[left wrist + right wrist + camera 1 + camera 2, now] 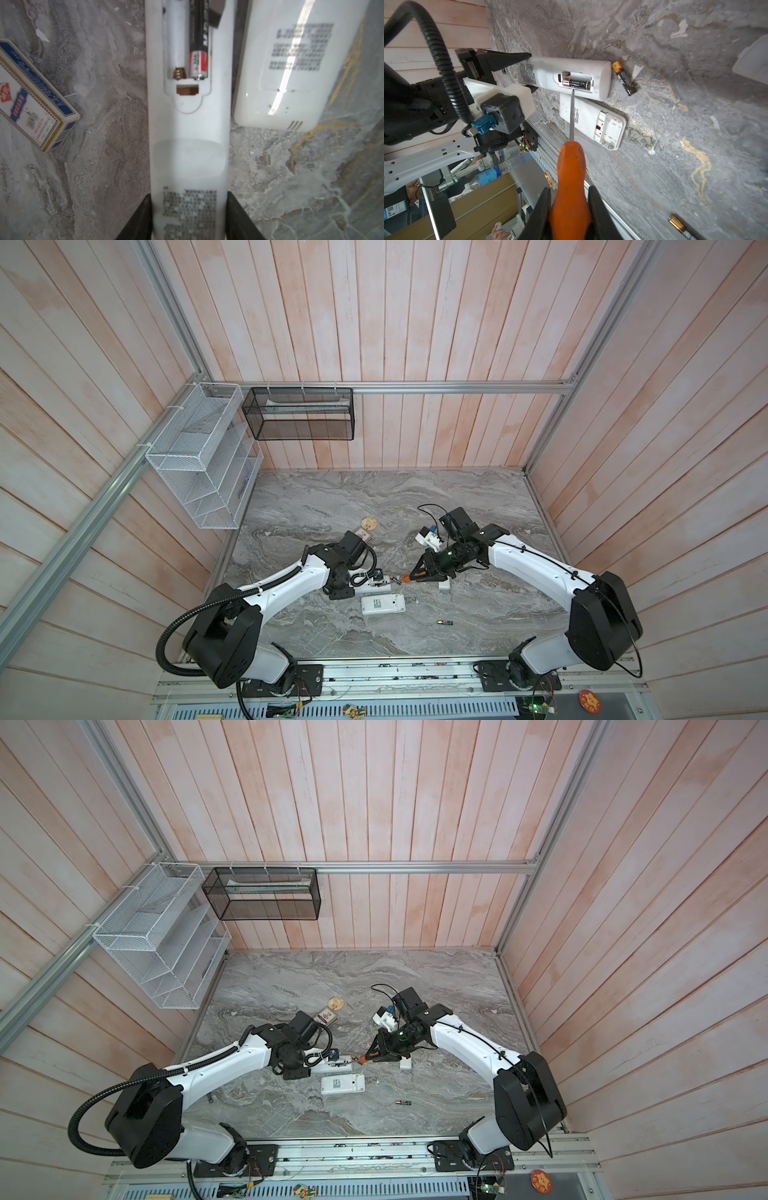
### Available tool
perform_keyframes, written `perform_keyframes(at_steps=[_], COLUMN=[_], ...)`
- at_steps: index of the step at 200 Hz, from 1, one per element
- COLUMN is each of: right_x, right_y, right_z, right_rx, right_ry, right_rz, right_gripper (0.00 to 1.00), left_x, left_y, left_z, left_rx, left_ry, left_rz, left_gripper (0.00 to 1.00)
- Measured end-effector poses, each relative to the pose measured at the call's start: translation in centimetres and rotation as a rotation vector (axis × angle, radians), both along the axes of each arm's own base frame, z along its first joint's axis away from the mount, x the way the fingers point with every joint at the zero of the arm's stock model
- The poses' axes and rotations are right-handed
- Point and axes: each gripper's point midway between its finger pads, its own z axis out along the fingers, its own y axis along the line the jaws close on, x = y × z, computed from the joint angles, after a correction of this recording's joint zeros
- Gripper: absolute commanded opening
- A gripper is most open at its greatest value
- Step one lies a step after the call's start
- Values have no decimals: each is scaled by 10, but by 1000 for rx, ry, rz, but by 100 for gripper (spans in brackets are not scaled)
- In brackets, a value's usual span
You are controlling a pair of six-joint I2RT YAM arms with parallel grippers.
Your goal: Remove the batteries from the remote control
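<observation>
Only the finger ends of the left hand (188, 199) show, clamped on the slim white remote (189, 128); in both top views its arm (282, 580) hides most of it. The right hand (569, 193) grips the orange-handled screwdriver (571, 164), tip at the rim of the open battery compartment (575, 81). Inside, one battery (577, 83) fills a bay; the other holds only a spring (566, 73). A loose battery (624, 78) lies on the surface (675, 145) just beside the remote's end; in a top view a lone battery (444, 622) lies lower right of centre.
</observation>
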Motion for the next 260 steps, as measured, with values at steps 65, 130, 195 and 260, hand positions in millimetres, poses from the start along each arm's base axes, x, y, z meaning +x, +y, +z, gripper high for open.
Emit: perform_keyframes(at_steps=[65,130,195,260], right_x=[7,4,-1,-6], right_y=[1,-3,-8,-12], right_z=[-5,-13,-11,-6], right_rx=[4,-8,-23,-27], right_ry=[9,25,25,33], right_rz=[-19,-19,-11,-12], right_gripper=[5,5,5,5], left_x=[-1,-1,-2,-2], left_y=[-3,-5,-5,-5], left_z=[-2,-4,-6,-5], left_rx=[-3,-3,0,-2], left_ry=[15,28,36,36], left_rz=[0,-6,-6,-2], left_gripper=[0,0,0,0])
